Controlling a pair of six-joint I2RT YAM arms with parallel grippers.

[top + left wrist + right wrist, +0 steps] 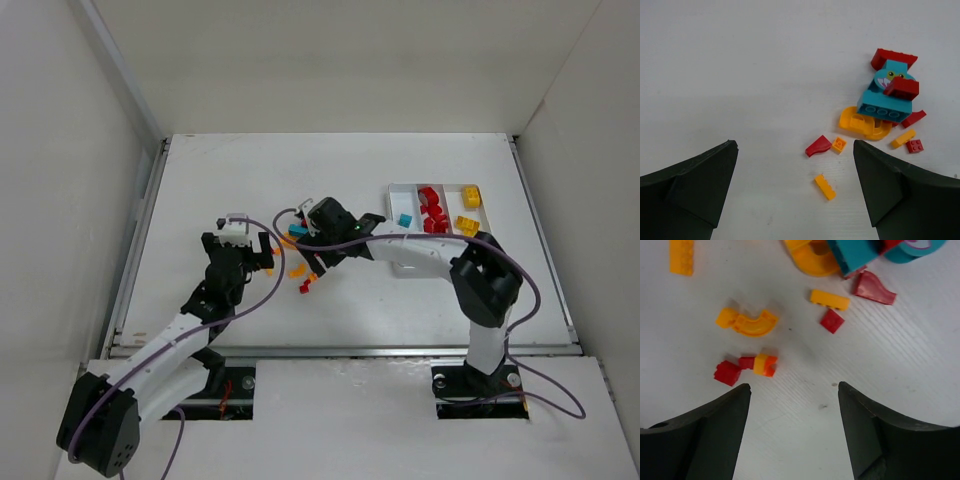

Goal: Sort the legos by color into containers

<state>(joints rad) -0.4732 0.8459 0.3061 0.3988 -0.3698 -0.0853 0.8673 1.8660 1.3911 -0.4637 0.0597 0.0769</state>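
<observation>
— Progress on the sort?
— Partial. The tray point(440, 184), far right on the table, holds red bricks point(432, 212) in its middle compartment, yellow bricks point(469, 198) in the right and a teal brick point(405, 219) in the left. A loose pile point(300, 268) lies unsorted mid-table.
— Claws?
— The left gripper point(795, 150) and right gripper point(794, 390) are both spread wide and empty, over that pile.
— Obstructions?
— The big teal piece point(886, 97) sits tangled with red parts on an orange curve point(864, 125). The right arm point(420, 250) overlies the tray's near end.
</observation>
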